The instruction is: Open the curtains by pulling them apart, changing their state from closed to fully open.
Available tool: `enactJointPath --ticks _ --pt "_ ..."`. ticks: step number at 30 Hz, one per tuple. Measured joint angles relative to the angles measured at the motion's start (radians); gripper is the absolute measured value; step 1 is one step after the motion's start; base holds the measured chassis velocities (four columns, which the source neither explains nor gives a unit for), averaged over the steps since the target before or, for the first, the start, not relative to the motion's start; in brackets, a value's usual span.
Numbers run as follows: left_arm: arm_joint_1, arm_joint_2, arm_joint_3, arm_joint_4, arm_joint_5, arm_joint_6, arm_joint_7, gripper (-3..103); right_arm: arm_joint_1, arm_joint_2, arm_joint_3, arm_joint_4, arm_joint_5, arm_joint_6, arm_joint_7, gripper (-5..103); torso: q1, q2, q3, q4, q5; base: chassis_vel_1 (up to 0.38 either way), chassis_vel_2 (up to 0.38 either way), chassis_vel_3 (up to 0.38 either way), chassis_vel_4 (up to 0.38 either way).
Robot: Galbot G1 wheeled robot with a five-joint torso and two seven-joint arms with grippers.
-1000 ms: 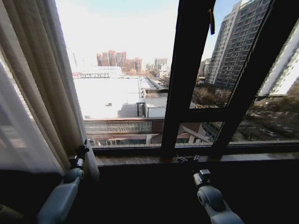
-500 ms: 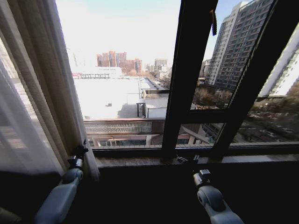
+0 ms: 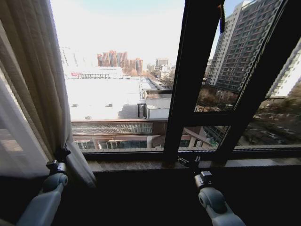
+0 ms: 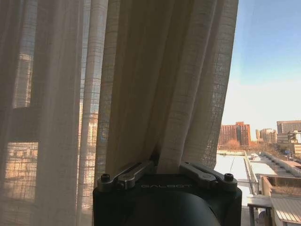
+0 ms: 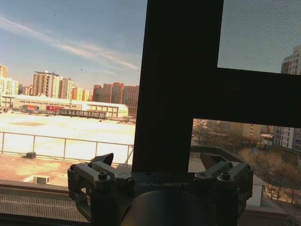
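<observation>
Head view, left wrist view and right wrist view at a window. The curtains (image 3: 33, 89) occupy the region from 9 to 11 o'clock in the head view, gathered into a bundle of cream-beige folds with sheer white fabric beside them; their long axis runs near vertical, leaning so that the upper part lies toward 11 o'clock and the lower end narrows toward 7 o'clock, where the pleats converge. The left gripper (image 3: 60, 154) sits at about 7 o'clock, at the lower end of this bundle, with its pale grey arm reaching up from the lower edge. In the left wrist view the left gripper (image 4: 160, 165) has its jaws drawn close together on a pinch of the curtains (image 4: 164, 80), whose pleats rise straight away from the jaws and fan outward; the woven texture of the folds is plain, and sheer panels stand to one side. The window frame (image 3: 195, 80), a set of dark bars, runs steeply from 6 o'clock toward 1 o'clock in the head view, with a horizontal sill (image 3: 155, 165) along its foot. The right gripper (image 3: 192, 161) rests at about 5 o'clock, close to the sill and well apart from the curtains. In the right wrist view the right gripper (image 5: 157, 162) has its jaws spread wide, holding nothing, with a dark bar of the window frame (image 5: 181, 80) seen between them. City buildings (image 3: 120, 59) lie beyond the glass.
</observation>
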State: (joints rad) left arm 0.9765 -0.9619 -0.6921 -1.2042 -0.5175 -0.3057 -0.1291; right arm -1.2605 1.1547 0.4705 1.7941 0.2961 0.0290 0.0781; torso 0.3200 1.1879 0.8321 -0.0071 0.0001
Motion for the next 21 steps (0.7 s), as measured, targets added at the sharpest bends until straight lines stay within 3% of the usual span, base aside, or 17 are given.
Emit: enactJointPath --ticks 3,4,7,14,21 --pt "-0.014 0.026 -0.001 0.058 -0.002 -0.015 -0.004 0 0.0 0.0 0.0 0.0 0.0 0.0 0.0 100 0.0 0.0 0.0 -0.0003 -0.0001 0.0 0.0 0.0 0.0" --pt "-0.035 0.056 -0.003 0.126 -0.012 -0.03 -0.005 0 0.0 0.0 0.0 0.0 0.0 0.0 0.0 100 0.0 0.0 0.0 -0.001 0.0001 0.0 0.0 0.0 0.0" --pt "-0.075 0.102 0.001 0.231 -0.041 -0.038 -0.007 0 0.0 0.0 0.0 0.0 0.0 0.0 0.0 100 0.001 0.0 0.0 -0.0003 0.0001 0.0 0.0 0.0 0.0" --pt "-0.108 0.14 -0.006 0.271 -0.085 0.002 -0.042 0 0.0 0.0 0.0 0.0 0.0 0.0 0.0 100 0.0 0.0 0.0 -0.0003 -0.0005 0.0 0.0 0.0 0.0" --pt "-0.086 0.122 -0.007 0.221 -0.028 0.006 -0.072 0 0.0 0.0 0.0 0.0 0.0 0.0 0.0 100 0.001 0.0 0.0 -0.0002 -0.0004 0.0 0.0 0.0 0.0"
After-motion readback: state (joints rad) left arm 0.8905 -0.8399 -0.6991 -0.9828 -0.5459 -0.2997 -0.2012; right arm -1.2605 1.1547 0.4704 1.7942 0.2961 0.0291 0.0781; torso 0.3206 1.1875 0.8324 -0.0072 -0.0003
